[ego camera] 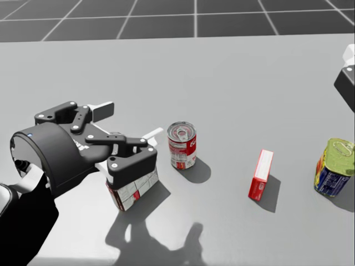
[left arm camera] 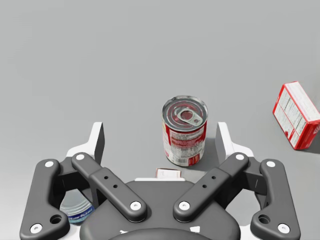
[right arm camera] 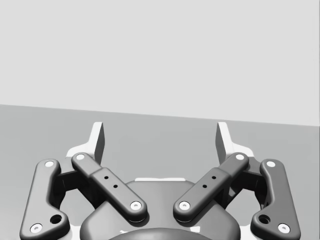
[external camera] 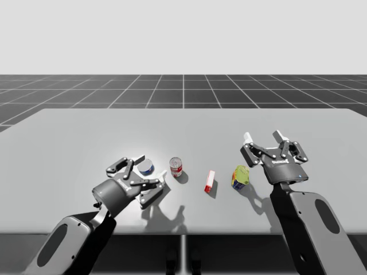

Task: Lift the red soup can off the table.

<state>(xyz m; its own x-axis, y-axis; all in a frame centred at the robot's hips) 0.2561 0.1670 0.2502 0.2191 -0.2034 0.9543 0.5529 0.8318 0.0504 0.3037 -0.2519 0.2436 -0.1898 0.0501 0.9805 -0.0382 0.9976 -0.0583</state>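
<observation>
My left hand (left arm camera: pixel 161 141) reaches low over the counter (external camera: pixel 86 137), fingers (left arm camera: pixel 97 142) spread, with the red soup can (left arm camera: pixel 185 131) just ahead, seemingly untouched. My right hand (right arm camera: pixel 160 140) hangs open, raised.

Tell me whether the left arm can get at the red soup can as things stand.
Probably yes. The left gripper is open and the red soup can stands upright just ahead of its fingers, with bare table between. The small box under the gripper is not in the way.

blue can (left arm camera: pixel 75 212) mostly hidden behind my left claw (left arm camera: pixel 160 135), red and white box (ego camera: pixel 132 191) half covered under that claw, green and yellow can (ego camera: pixel 335 166) cut off at the side
</observation>
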